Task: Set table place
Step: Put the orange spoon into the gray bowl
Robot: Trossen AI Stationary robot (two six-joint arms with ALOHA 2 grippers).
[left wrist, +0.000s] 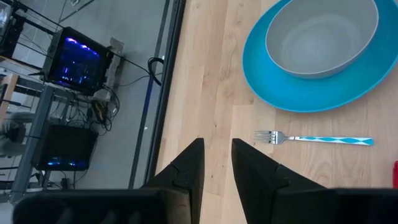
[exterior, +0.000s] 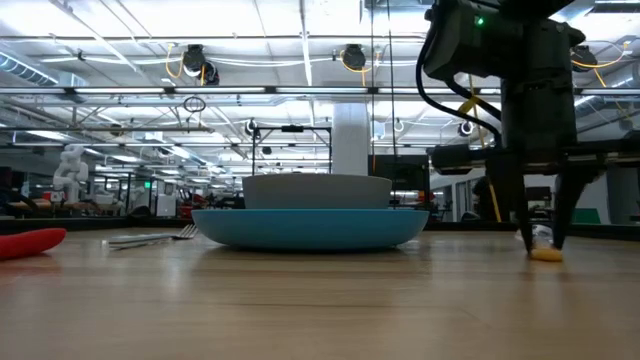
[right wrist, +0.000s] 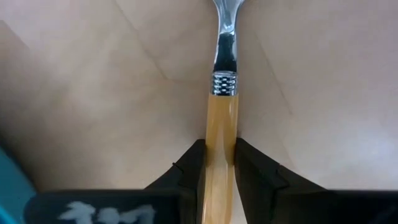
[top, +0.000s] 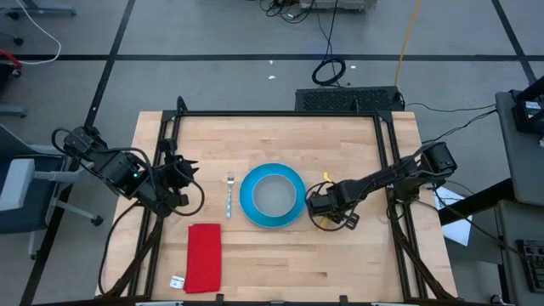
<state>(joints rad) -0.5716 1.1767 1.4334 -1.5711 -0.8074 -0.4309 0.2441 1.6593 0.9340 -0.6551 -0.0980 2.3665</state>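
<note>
Wood table [top: 280,255]: right jaws pinching spoon [right wrist: 222,124] beside plate [top: 248,200]; left jaws narrowly spread

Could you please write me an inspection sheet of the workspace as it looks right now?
Surface: wooden table, bare around the setting.
Job's things: grey bowl sits in the blue plate; fork lies to the plate's left; spoon lies to its right.
Clutter: red cloth near the front edge.
Grippers: right tool shut on the spoon's orange handle; left tool open, empty, at the table's left edge.
Cables: black cable coil on the floor.
Surroundings: nothing seen of people.
</note>
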